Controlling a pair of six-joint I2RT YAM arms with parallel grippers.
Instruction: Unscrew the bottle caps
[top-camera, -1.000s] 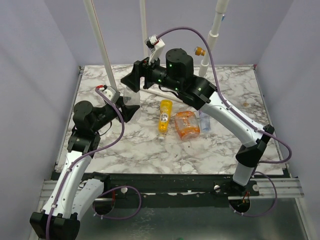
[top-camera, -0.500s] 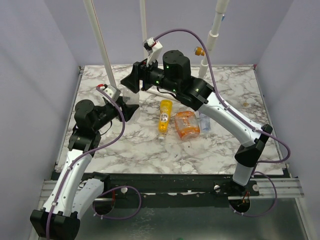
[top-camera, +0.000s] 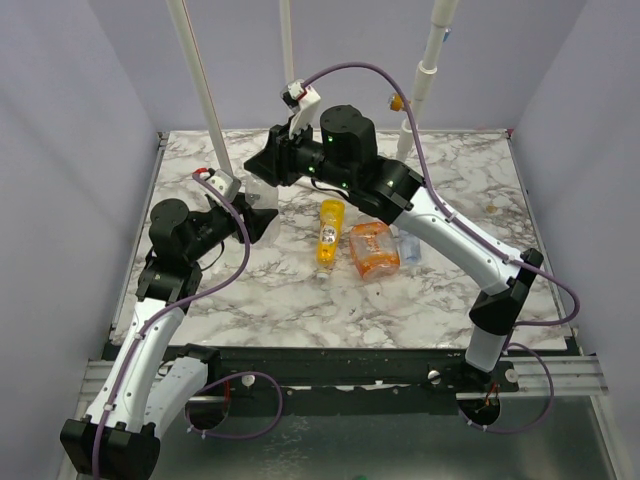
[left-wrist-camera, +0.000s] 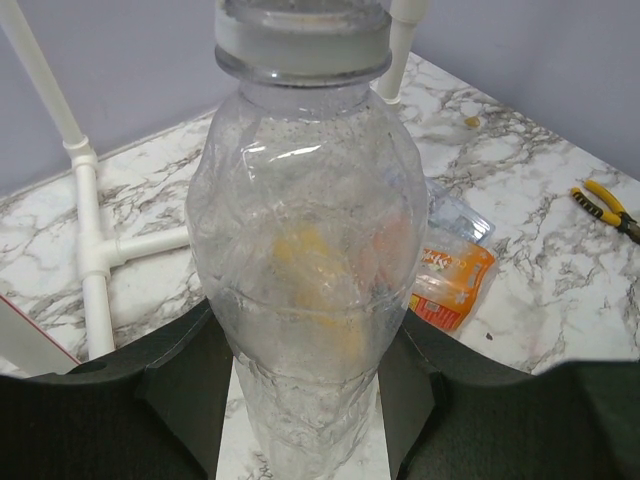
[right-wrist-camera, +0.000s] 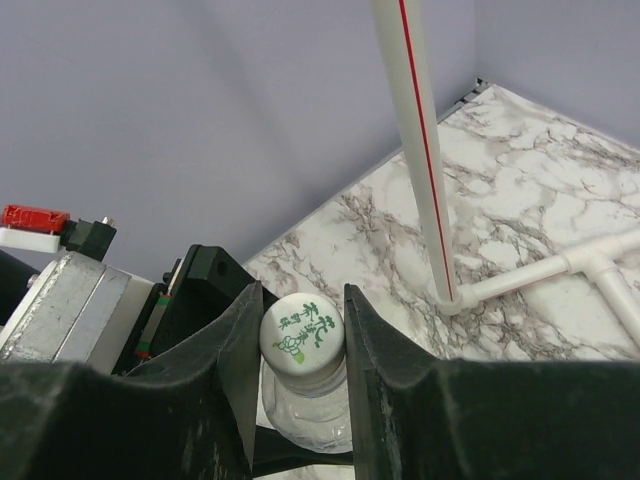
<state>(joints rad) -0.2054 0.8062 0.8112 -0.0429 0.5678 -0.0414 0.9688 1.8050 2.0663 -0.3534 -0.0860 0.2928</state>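
A small clear bottle (left-wrist-camera: 300, 250) is held upright in the air above the table, left of centre, with my left gripper (left-wrist-camera: 303, 335) shut on its lower body. Its white cap (right-wrist-camera: 302, 330), printed in green, sits between the black fingers (right-wrist-camera: 235, 370) of my right gripper (right-wrist-camera: 302, 338), which is shut on it from the side. In the top view the two grippers meet at this bottle (top-camera: 258, 192). Lying mid-table are a slender yellow-orange bottle (top-camera: 329, 233), a squat orange bottle (top-camera: 374, 250) and a clear blue-labelled bottle (top-camera: 409, 243).
A white pipe frame (top-camera: 200, 90) rises along the back of the table, with a base bar (left-wrist-camera: 90, 250) close behind the held bottle and a yellow-orange knob (top-camera: 398, 101). Yellow-handled pliers (left-wrist-camera: 605, 205) lie at the right.
My right gripper has shut on the clear bottle's cap. The left gripper and its bottle have not moved.
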